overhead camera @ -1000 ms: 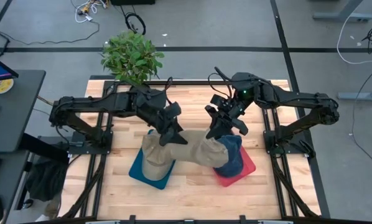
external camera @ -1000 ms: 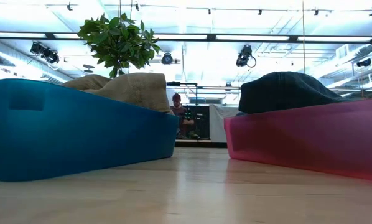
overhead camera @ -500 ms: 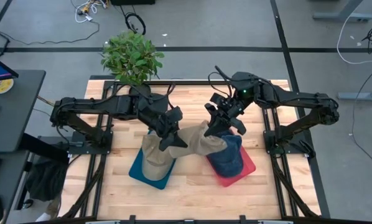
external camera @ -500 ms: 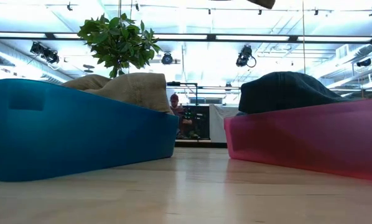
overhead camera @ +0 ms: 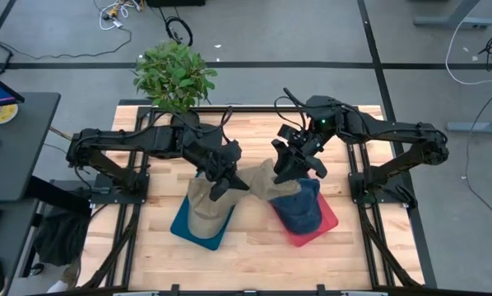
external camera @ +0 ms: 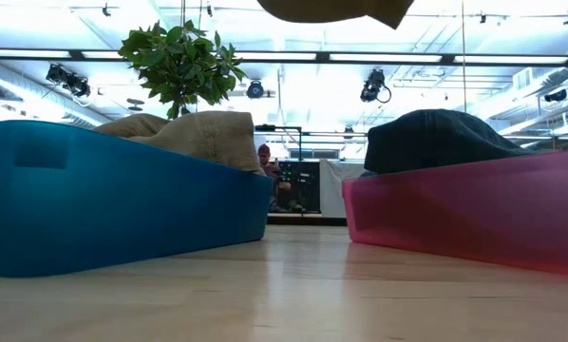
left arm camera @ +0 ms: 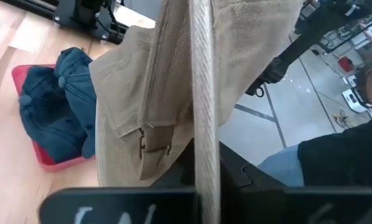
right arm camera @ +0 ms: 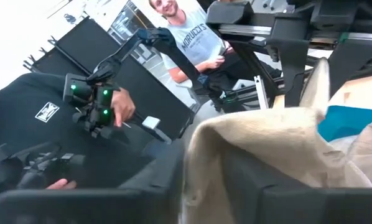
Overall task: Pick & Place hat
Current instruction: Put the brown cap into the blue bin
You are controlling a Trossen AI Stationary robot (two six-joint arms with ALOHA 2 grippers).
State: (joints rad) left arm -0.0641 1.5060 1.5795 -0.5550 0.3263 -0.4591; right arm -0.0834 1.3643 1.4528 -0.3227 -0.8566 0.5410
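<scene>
A tan hat hangs bunched in the air between my two grippers, over the gap between the blue bin and the red bin. My left gripper is shut on its left end. My right gripper stands at its right end, where the cloth shows close in front of it. The hat's underside dips into the top of the low view. More tan hats lie in the blue bin, and dark blue hats lie in the red bin. My left gripper pinches a thin edge of the tan hat between its two fingers; the edge runs straight out along them. The hat's crown and its buckled back strap hang to one side. The hat is clear of the table and of both bins.
A potted plant stands at the table's far left corner. Bare wood lies between and in front of the two bins. A person sits beyond the table's far side.
The tan hat still reaches over the dark blue hats in the red bin. It now hangs bunched between the two grippers. Its underside has sagged into the top of the low view. Both grippers have stayed almost where they were.
</scene>
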